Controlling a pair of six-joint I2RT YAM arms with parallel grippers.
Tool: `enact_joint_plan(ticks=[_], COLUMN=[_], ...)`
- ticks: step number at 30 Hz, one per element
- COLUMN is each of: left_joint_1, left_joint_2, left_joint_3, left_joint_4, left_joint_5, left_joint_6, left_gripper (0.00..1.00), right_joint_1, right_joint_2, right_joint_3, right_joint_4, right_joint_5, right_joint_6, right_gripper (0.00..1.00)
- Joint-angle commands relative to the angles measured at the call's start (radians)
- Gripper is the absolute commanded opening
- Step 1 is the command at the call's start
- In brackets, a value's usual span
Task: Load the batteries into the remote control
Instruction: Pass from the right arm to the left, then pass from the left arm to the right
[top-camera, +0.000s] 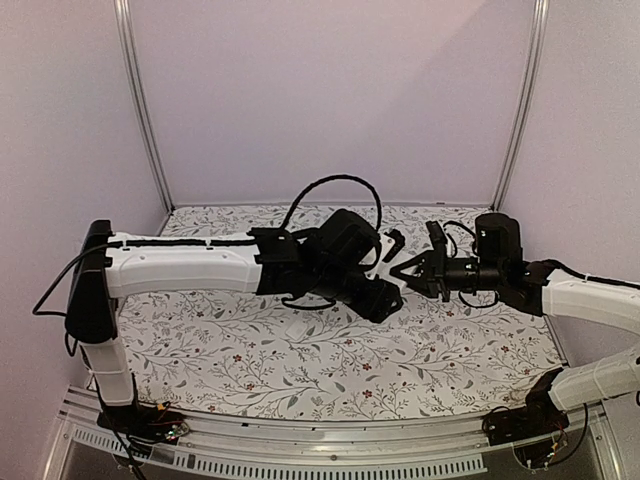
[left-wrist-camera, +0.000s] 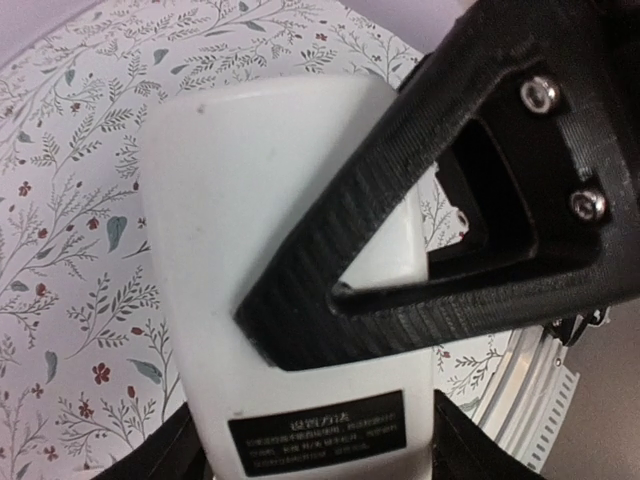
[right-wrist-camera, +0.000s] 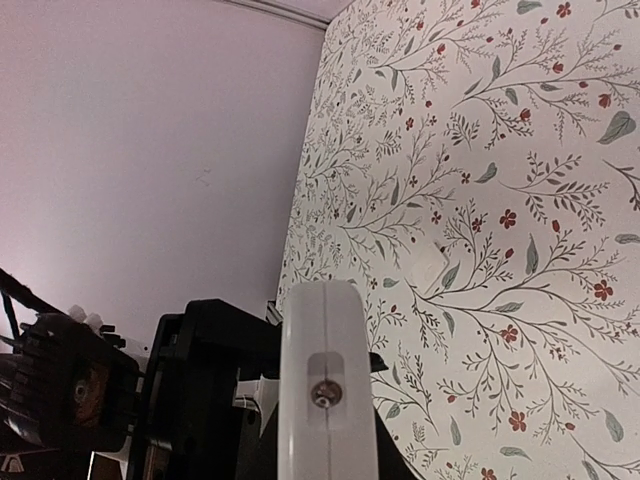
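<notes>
The remote control (left-wrist-camera: 250, 220) shows its plain white back with a black label (left-wrist-camera: 316, 434) in the left wrist view. My left gripper (left-wrist-camera: 320, 450) is closing on its side edges at the label end. One finger (left-wrist-camera: 400, 200) of my right gripper lies across that back. In the right wrist view the remote's end (right-wrist-camera: 322, 330) faces the camera, and my right gripper (right-wrist-camera: 322, 455) is shut on it. In the top view both grippers, left (top-camera: 385, 298) and right (top-camera: 405, 270), meet above the table's middle and hide most of the remote. No batteries are in view.
A small flat white cover plate (right-wrist-camera: 428, 265) lies on the flowered tablecloth (right-wrist-camera: 520, 200); it also shows in the top view (top-camera: 298, 328) in front of the left arm. Pale walls and metal posts enclose the table on three sides.
</notes>
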Motion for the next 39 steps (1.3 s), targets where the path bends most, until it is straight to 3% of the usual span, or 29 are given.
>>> enact_joint_plan(ticks=[1, 8, 11, 13, 18, 23, 30, 39], left_joint_1=[0.036, 0.050, 0.050, 0.049, 0.050, 0.050, 0.050, 0.048], left_joint_2=[-0.054, -0.088, -0.114, -0.140, -0.243, -0.255, -0.207, -0.184], left_joint_3=[-0.081, -0.123, -0.149, -0.184, -0.306, -0.302, -0.245, -0.213], left_joint_4=[0.027, 0.044, 0.050, 0.071, 0.143, 0.092, 0.018, 0.013], left_joint_5=[0.036, 0.072, 0.119, 0.155, 0.242, 0.245, 0.233, 0.225], left_joint_6=[0.067, 0.188, 0.270, 0.341, 0.562, 0.711, 0.754, 0.739], left_gripper=[0.64, 0.35, 0.30, 0.30, 0.31, 0.32, 0.31, 0.32], right_joint_1=[0.005, 0.004, 0.004, 0.004, 0.004, 0.014, 0.066, 0.081], right_joint_2=[-0.030, -0.040, -0.036, -0.032, -0.005, 0.029, 0.067, 0.106], right_joint_3=[-0.003, 0.000, 0.005, 0.008, 0.017, 0.039, 0.075, 0.084], right_joint_4=[-0.019, -0.027, -0.039, -0.047, -0.058, -0.063, -0.072, -0.104], right_joint_5=[-0.019, -0.048, -0.069, -0.096, -0.178, -0.283, -0.331, -0.318], right_joint_6=[-0.017, -0.015, -0.015, -0.014, -0.023, -0.035, -0.062, -0.099], right_gripper=[0.08, 0.27, 0.41, 0.46, 0.44, 0.42, 0.49, 0.33])
